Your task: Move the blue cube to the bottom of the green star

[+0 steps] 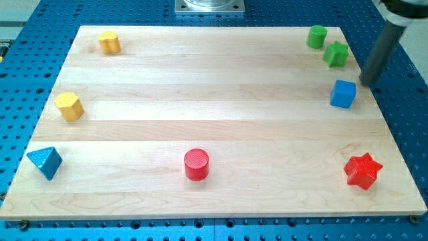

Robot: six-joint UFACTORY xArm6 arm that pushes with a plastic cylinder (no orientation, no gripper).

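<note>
The blue cube (343, 94) sits near the board's right edge, in the upper right of the view. The green star (336, 53) lies just above it, with a small gap between them. My tip (366, 83) is to the right of the blue cube and slightly above it, at the board's right edge, not touching the cube. The rod slants up to the view's top right corner.
A green cylinder (316, 36) stands up-left of the star. A red star (362, 171) is at lower right, a red cylinder (196, 164) at bottom centre, a blue triangular block (45, 161) at lower left. Two yellow blocks (69, 106) (109, 41) sit at left.
</note>
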